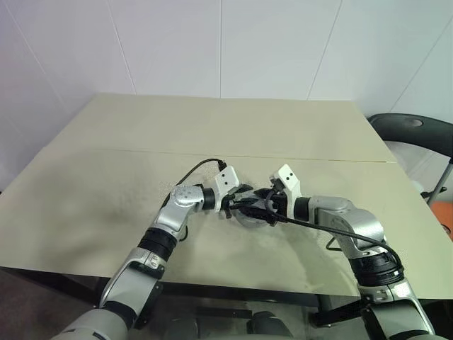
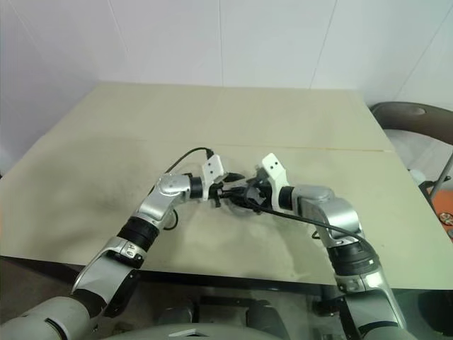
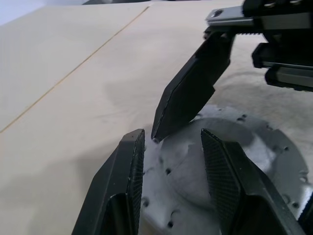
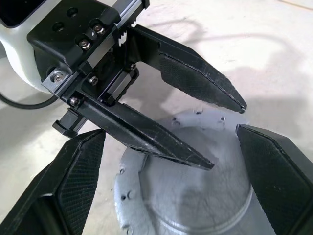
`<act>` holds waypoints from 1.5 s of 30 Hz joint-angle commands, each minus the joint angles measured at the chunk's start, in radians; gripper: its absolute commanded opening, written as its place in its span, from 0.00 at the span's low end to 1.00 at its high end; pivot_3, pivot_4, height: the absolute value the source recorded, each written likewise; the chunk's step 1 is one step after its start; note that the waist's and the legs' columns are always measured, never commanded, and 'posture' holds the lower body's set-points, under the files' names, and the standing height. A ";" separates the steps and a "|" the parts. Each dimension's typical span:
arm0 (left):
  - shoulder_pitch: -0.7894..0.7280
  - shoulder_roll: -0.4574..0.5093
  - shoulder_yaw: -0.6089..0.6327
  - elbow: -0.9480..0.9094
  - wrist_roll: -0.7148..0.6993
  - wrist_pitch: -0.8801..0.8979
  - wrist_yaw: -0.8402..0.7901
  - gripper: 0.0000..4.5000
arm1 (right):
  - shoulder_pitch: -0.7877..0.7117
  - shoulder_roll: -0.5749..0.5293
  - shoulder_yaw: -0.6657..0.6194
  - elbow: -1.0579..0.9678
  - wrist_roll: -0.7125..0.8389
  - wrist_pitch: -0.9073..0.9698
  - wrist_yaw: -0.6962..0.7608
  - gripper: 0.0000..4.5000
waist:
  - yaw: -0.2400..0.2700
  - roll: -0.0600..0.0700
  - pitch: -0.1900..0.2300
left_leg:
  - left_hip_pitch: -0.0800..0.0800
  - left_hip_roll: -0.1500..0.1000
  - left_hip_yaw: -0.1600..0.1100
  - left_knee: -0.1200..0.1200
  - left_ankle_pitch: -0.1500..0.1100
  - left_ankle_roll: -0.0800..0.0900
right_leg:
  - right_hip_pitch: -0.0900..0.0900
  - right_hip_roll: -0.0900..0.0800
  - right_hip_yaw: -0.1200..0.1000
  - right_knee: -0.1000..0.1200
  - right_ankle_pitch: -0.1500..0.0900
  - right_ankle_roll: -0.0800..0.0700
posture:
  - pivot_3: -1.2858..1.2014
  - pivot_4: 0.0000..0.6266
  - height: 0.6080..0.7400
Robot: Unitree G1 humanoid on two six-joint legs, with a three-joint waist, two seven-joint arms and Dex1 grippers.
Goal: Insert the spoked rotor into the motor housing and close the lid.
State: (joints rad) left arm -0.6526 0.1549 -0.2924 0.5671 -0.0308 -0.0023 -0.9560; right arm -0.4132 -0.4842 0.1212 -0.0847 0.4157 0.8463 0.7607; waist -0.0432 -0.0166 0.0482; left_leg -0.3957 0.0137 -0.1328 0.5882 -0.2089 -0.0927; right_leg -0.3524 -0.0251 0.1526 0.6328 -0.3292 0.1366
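A silvery-grey round lid [image 4: 195, 196] with a holed flange and a raised middle lies flat on the table, in front of me at the centre [image 1: 249, 218]. The motor housing and the spoked rotor are hidden. My left gripper [image 3: 173, 134] reaches in from the left, just over the lid's far part, its fingers apart with nothing clamped between them. From the right, my right gripper [image 4: 169, 131] faces it, wide open, with one finger on each side of the lid and touching nothing. One right finger [image 3: 190, 93] points down close to the left fingertips.
The beige table [image 1: 212, 152] has a seam across its middle and wide bare room all round the lid. A dark chair [image 1: 414, 131] stands past the table's right edge. A black cable [image 1: 340, 228] runs along my right forearm.
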 commanded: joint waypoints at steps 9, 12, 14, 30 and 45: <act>0.025 0.078 -0.057 0.038 0.055 0.036 -0.050 0.43 | -0.015 -0.109 -0.271 0.026 0.068 0.016 -0.044 0.99 | -0.002 0.000 -0.001 | 0.006 0.000 0.000 0.002 0.000 0.000 | 0.002 0.000 0.000 0.001 -0.003 0.001 | 0.52 0.00 1.00; 0.025 0.078 -0.058 0.033 0.054 0.033 -0.051 0.43 | -0.023 -0.116 -0.307 0.049 0.094 0.069 -0.055 0.99 | -0.001 0.001 -0.001 | 0.004 -0.001 0.001 0.004 0.000 0.000 | 0.003 0.000 0.001 0.001 -0.004 0.000 | 0.52 0.00 1.00; 0.024 0.078 -0.058 0.030 0.053 0.032 -0.052 0.43 | -0.030 -0.123 -0.314 0.063 0.110 0.134 -0.067 0.99 | 0.000 0.001 -0.001 | 0.004 -0.001 0.001 0.004 0.000 0.000 | 0.005 0.000 0.001 0.001 0.000 -0.001 | 0.52 0.00 1.00; 0.007 0.070 -0.044 0.032 0.050 -0.015 -0.043 0.43 | -0.057 0.081 -0.425 -0.002 0.240 0.738 -0.268 0.99 | 0.000 0.001 -0.001 | 0.004 -0.001 0.000 0.004 0.000 0.000 | 0.005 0.000 0.001 0.002 0.000 -0.001 | 0.52 0.00 1.00; -0.031 0.075 -0.028 0.046 0.055 -0.041 -0.026 0.43 | -0.140 0.310 -0.320 0.059 0.198 0.716 -0.406 0.99 | -0.054 0.002 -0.001 | 0.005 0.007 0.000 0.003 0.000 0.001 | -0.004 0.009 0.002 0.017 0.000 -0.001 | 0.52 0.00 1.00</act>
State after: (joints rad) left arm -0.6802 0.2263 -0.2997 0.5939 -0.0079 -0.0511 -0.9804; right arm -0.5733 -0.1778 -0.3011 -0.0221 0.6182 1.5661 0.3420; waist -0.0974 -0.0143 0.0471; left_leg -0.3905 0.0216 -0.1332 0.5907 -0.2087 -0.0921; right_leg -0.3569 -0.0152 0.1541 0.6499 -0.3294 0.1354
